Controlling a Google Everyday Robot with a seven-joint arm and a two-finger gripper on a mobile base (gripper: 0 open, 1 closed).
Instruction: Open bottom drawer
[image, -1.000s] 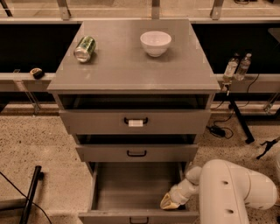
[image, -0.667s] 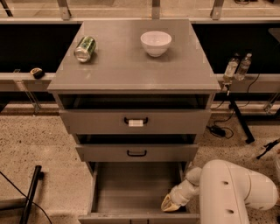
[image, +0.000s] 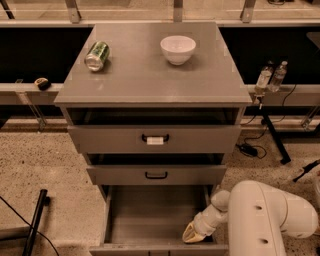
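The bottom drawer (image: 155, 215) of the grey three-drawer cabinet stands pulled out towards me, and its grey inside floor shows. Its front panel lies at the bottom edge of the view and its handle is hidden. My gripper (image: 192, 234) sits inside the drawer at its front right corner, at the end of my white arm (image: 260, 220). The middle drawer (image: 156, 175) with a black loop handle and the top drawer (image: 155, 139) with a white label on its handle are both partly pulled out.
A green can (image: 97, 55) lies on its side and a white bowl (image: 177, 49) stands on the cabinet top (image: 150, 80). Bottles (image: 270, 77) and cables are to the right. A black pole (image: 35, 220) lies on the speckled floor at the left.
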